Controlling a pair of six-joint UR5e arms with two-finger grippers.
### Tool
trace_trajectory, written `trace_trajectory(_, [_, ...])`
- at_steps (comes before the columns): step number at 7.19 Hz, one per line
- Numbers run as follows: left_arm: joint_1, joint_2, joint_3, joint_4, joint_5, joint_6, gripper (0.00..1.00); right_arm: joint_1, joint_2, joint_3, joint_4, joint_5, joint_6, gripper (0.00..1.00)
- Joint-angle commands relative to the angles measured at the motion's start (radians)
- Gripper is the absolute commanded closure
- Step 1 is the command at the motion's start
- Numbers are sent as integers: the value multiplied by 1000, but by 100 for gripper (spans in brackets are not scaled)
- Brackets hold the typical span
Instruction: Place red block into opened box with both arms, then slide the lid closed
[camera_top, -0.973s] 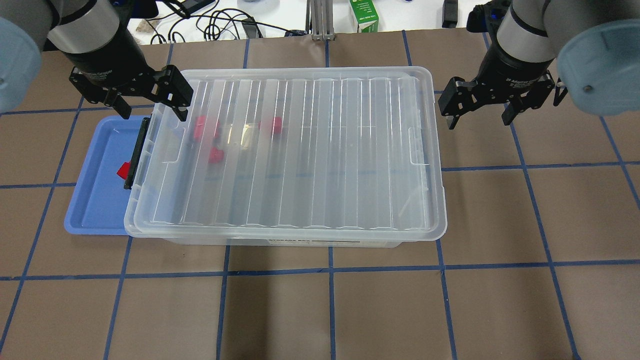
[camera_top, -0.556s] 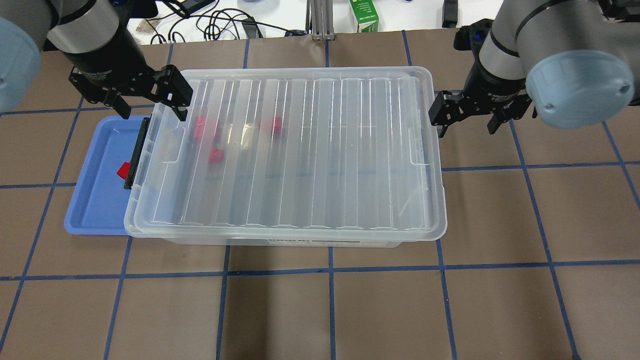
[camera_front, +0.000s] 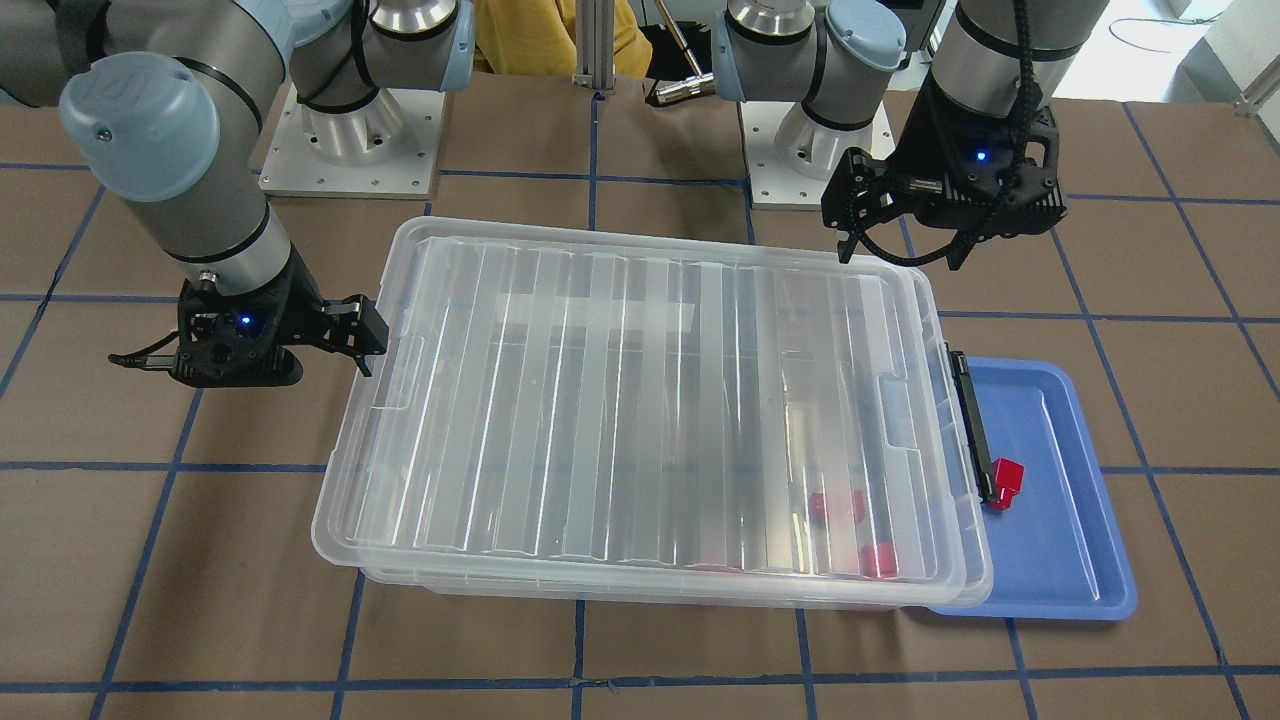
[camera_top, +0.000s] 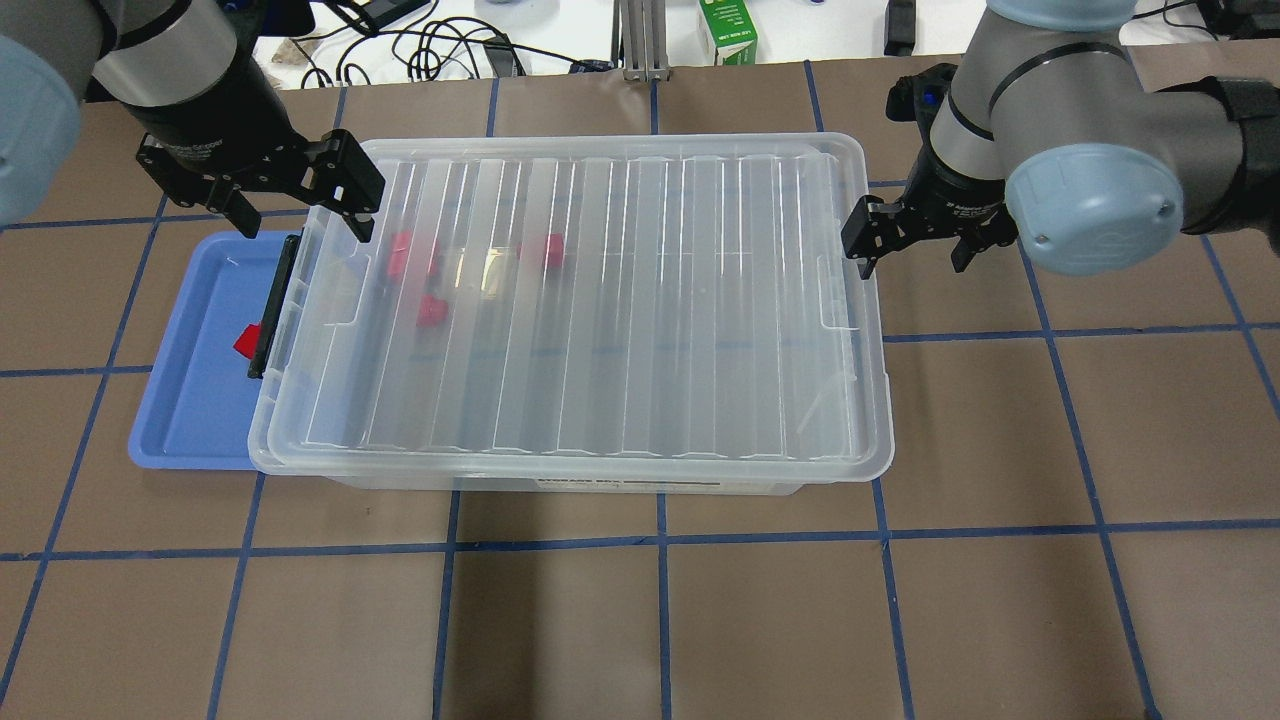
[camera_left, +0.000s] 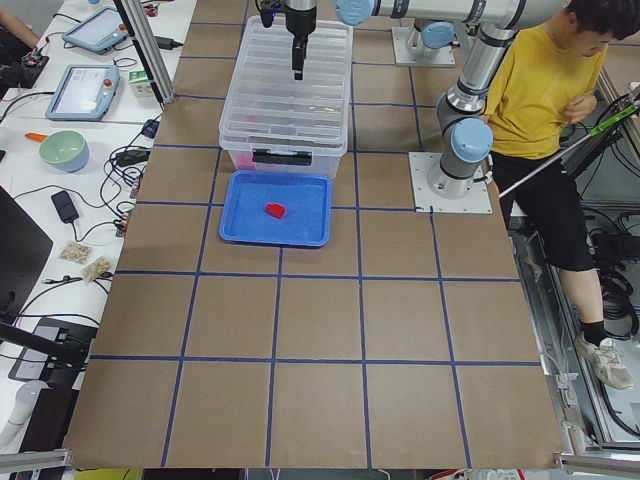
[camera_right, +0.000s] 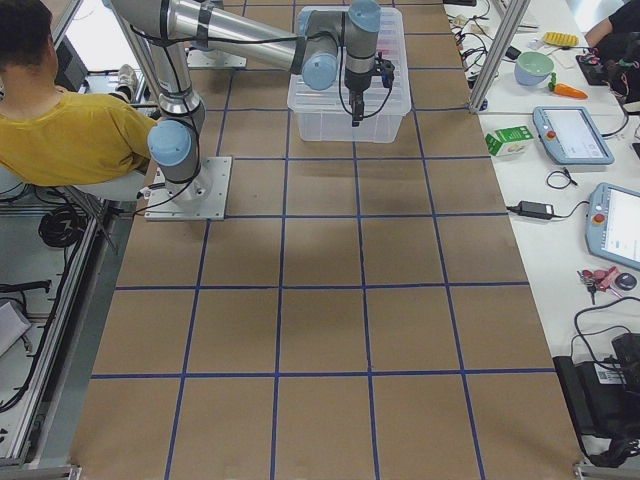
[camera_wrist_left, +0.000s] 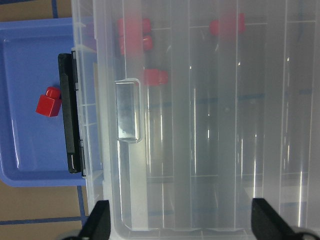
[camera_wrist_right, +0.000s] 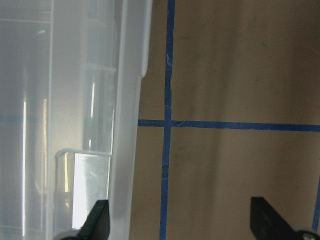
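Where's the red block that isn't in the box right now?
The red block lies in the blue tray at the overhead view's left, on the robot's left side, close beside the box's black clasp.

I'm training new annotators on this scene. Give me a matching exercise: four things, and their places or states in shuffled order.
1 lid
2 stray red block
3 left gripper
4 right gripper

A open, beside the box's short side far from the blue tray
B lying in the blue tray
C resting on top of the box
D open, above the box's corner at the tray end

Pairs: 1-C, 2-B, 3-D, 4-A
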Motion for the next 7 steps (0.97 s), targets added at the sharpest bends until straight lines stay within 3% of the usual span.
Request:
trace_trajectory(1, [0,0,0,0,-1,0,0,1,21,1,-1,-1,-6,0])
trace_trajectory(7, [-3,0,0,-2,2,0,0,-1,39,-1,-7,-4,-11,0])
